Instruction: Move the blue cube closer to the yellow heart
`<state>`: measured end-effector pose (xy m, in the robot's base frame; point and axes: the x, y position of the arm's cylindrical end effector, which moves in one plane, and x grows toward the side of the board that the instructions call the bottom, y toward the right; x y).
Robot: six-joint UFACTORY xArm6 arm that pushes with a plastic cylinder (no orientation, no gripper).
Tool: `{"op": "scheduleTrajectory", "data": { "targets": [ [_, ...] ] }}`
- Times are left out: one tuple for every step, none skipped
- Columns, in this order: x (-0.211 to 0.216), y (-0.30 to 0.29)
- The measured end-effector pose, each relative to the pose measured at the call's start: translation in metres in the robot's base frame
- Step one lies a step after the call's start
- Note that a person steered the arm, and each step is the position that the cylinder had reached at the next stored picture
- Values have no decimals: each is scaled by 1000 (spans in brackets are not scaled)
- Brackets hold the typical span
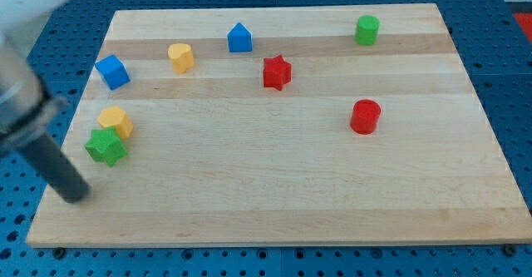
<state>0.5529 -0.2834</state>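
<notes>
The blue cube [112,71] sits near the board's left edge in the upper part. The yellow heart [180,56] lies a short way to its right and slightly higher, apart from it. My rod comes in blurred from the view's left, and my tip [76,195] rests near the board's lower left edge. The tip is well below the blue cube and just left of and below the green star [105,146], touching no block.
A second yellow block [115,121] touches the green star from above. A blue house-shaped block [239,37], a red star [277,72], a red cylinder [365,116] and a green cylinder [366,29] lie further right on the wooden board [274,210].
</notes>
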Motion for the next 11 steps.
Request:
{"op": "scheduleTrajectory", "data": {
  "targets": [
    [-18,-20],
    [-75,-21],
    [-147,-7],
    [-178,-7],
    [-178,25],
    [-177,63],
    [-199,28],
    [-241,11],
    [-251,17],
    [-218,41],
    [-167,82]
  ]
}}
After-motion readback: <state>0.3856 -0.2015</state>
